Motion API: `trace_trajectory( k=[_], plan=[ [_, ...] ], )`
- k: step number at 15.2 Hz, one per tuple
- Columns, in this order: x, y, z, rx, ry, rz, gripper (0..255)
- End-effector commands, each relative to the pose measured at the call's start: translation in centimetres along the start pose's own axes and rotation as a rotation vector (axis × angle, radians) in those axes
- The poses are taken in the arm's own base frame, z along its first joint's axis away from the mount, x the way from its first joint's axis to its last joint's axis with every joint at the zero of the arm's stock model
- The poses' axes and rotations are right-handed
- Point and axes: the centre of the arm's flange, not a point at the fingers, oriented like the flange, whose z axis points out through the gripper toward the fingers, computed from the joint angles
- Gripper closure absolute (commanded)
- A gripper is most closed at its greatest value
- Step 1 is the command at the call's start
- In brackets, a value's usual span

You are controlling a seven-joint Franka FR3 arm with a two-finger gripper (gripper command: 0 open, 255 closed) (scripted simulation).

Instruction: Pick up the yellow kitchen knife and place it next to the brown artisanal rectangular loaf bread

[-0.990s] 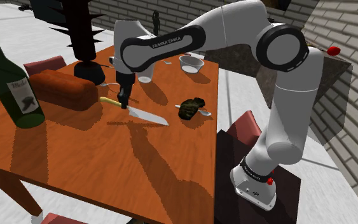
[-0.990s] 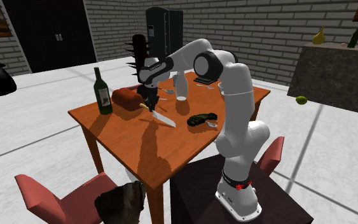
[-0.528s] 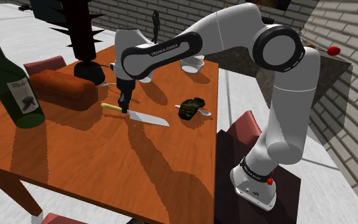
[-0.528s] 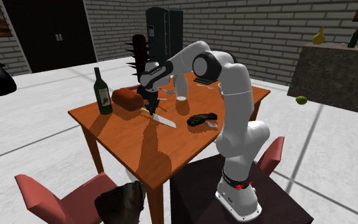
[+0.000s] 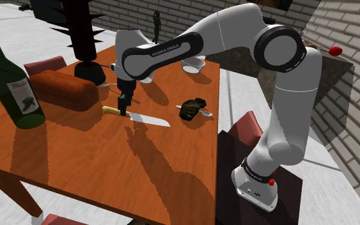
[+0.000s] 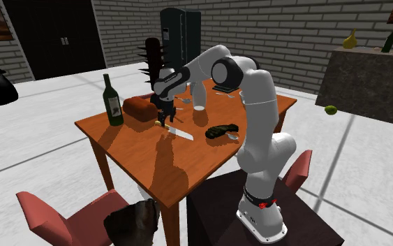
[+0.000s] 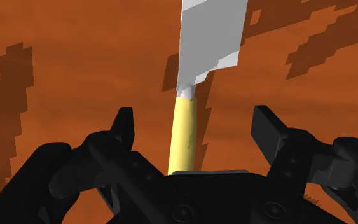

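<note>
With the brown loaf [image 5: 63,89] at the shoulder view's upper left and the yellow-handled knife [image 5: 140,117] flat on the table [image 5: 108,166] near its right, the gripper [image 5: 125,107] should, I judge, draw away from the handle, as its fingers [image 7: 125,124] stand wide apart astride it, touching nothing.

On the table [image 5: 108,163], the knife [image 5: 141,117] lies near the loaf [image 5: 63,91], to the shoulder view's right.
</note>
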Motion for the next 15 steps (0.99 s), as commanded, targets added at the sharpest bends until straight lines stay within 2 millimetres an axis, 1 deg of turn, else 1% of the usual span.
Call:
trace_trajectory(
  k=[1, 3, 6, 7, 15],
  plan=[
    [0.0, 0.0, 0.0, 0.0, 0.0, 0.0, 0],
    [0.0, 0.0, 0.0, 0.0, 0.0, 0.0, 0],
    [0.0, 0.0, -4.0, 0.0, 0.0, 0.0, 0],
    [0.0, 0.0, -5.0, 0.0, 0.0, 0.0, 0],
    [0.0, 0.0, -5.0, 0.0, 0.0, 0.0, 0]
  ],
)
